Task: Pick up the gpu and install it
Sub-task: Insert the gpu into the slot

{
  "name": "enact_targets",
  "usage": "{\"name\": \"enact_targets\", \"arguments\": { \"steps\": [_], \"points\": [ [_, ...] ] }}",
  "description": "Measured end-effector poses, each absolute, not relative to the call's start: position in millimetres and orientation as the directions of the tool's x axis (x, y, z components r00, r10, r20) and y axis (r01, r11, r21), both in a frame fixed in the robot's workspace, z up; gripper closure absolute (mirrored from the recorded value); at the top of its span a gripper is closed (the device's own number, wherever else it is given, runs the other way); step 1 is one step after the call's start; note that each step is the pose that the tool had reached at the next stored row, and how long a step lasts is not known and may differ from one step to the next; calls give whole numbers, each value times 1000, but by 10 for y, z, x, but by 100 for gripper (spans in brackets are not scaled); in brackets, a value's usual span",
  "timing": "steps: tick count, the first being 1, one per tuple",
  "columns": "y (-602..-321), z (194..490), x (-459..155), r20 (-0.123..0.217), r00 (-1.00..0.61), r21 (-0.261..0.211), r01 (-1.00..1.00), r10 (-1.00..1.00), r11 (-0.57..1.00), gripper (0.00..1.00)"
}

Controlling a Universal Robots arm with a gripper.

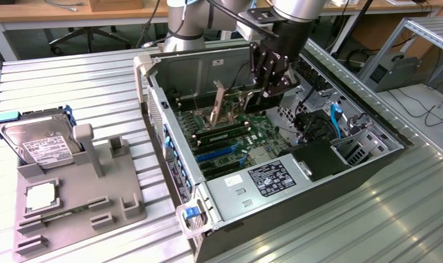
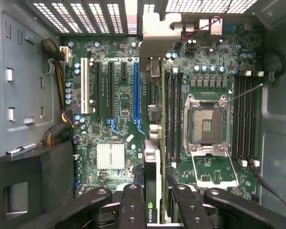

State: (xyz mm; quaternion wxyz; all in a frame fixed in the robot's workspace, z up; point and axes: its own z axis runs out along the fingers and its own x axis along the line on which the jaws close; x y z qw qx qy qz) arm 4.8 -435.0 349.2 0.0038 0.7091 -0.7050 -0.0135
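As your gripper (image 1: 269, 94) clamps the gpu (image 2: 152, 164) edge-on between its fingers, above the motherboard (image 2: 119, 124) beneath it, count pickup done, seating apparently outstanding.

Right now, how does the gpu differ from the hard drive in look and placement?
The gpu is a thin dark card with a beige metal bracket; the hard drive is a boxy silver block with a white label. The gpu stands on edge inside the open case, clamped in the gripper; the hard drive sits outside it, propped in the grey holder, untouched. Both are rectangular computer parts.
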Motion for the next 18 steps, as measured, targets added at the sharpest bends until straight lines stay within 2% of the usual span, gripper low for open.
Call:
{"name": "enact_targets", "arguments": {
  "steps": [18],
  "points": [
    [-4349,3376,-48,-14,6,24,-1000,-1000,-6,73]
  ]
}}
